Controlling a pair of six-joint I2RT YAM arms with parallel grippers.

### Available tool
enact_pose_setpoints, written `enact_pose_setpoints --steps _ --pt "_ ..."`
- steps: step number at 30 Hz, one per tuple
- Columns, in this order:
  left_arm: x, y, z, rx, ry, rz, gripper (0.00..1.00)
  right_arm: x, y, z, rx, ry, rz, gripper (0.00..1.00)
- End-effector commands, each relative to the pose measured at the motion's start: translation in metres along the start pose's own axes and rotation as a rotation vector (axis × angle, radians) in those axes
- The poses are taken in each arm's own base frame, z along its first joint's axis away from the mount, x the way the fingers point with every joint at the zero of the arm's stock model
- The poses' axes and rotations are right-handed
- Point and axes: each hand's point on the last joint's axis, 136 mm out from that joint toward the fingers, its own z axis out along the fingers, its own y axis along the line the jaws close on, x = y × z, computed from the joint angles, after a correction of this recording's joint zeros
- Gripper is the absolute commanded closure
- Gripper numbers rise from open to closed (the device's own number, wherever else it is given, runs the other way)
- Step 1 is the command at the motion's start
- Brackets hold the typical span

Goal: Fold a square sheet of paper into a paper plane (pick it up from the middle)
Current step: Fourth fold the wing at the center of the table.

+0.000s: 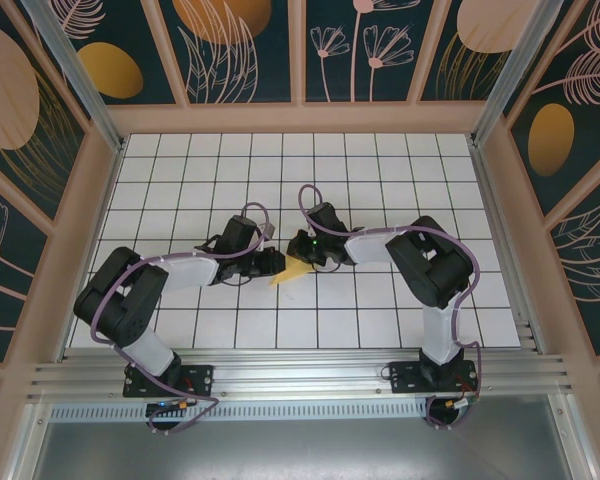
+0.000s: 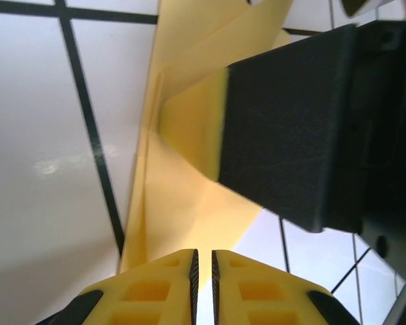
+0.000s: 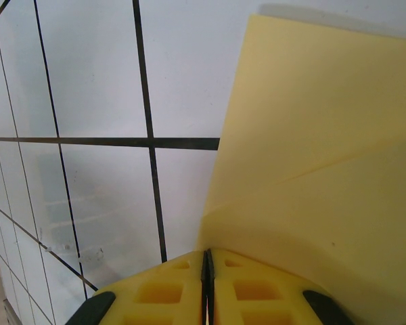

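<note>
The yellow sheet of paper (image 1: 294,271) is folded, with creases, and sits between my two grippers at the middle of the tiled table. My left gripper (image 1: 276,265) is at its left end. In the left wrist view the paper (image 2: 183,196) runs down into the thin slit of the left gripper (image 2: 204,254), whose jaws are almost together. My right gripper (image 1: 309,262) is shut on the paper's right end. From the right wrist, the paper (image 3: 311,135) rises out of the tightly shut right gripper (image 3: 207,252) and bends right. One of the right gripper's fingers (image 2: 197,125) presses against the fold.
The white grid table (image 1: 400,180) stretches out behind and to both sides of the grippers. Wooden-framed patterned walls (image 1: 90,200) enclose it on three sides. An aluminium rail (image 1: 300,375) with both arm bases runs along the near edge.
</note>
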Motion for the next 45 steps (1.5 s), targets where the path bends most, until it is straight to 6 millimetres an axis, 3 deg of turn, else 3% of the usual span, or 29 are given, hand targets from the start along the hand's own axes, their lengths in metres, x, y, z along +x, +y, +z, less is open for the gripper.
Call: enact_pose_setpoints --steps 1,7,9,15,20,23,29,35,41,45 --pt "0.004 0.007 0.000 -0.030 0.017 0.010 0.83 0.027 -0.073 0.010 0.229 0.055 0.063 0.87" --pt "0.007 -0.040 -0.011 0.206 0.050 0.054 0.81 0.028 -0.075 0.011 0.231 0.057 0.065 0.87" --pt "0.011 -0.041 -0.010 0.213 0.078 0.058 0.81 0.028 -0.075 0.011 0.231 0.057 0.065 0.87" --pt "0.018 -0.015 0.009 0.118 0.127 0.027 0.81 0.027 -0.074 0.012 0.226 0.055 0.069 0.87" --pt "0.007 0.007 0.012 -0.008 0.067 0.023 0.84 0.028 -0.074 0.012 0.221 0.057 0.068 0.87" --pt "0.010 0.028 0.017 -0.102 0.073 0.010 0.87 0.028 -0.073 0.012 0.219 0.058 0.064 0.87" --pt "0.024 0.048 0.021 -0.162 0.099 -0.018 0.91 0.021 -0.062 0.009 0.192 0.042 0.044 0.86" --pt "0.041 0.071 0.019 -0.242 0.124 -0.040 0.97 0.004 -0.031 0.000 0.111 0.005 0.008 0.86" --pt "0.045 0.071 0.017 -0.235 0.134 -0.047 1.00 -0.026 -0.002 -0.037 0.012 -0.096 -0.012 0.84" --pt "0.041 0.068 0.018 -0.227 0.126 -0.046 1.00 -0.025 0.015 -0.047 -0.068 -0.084 -0.048 0.86"
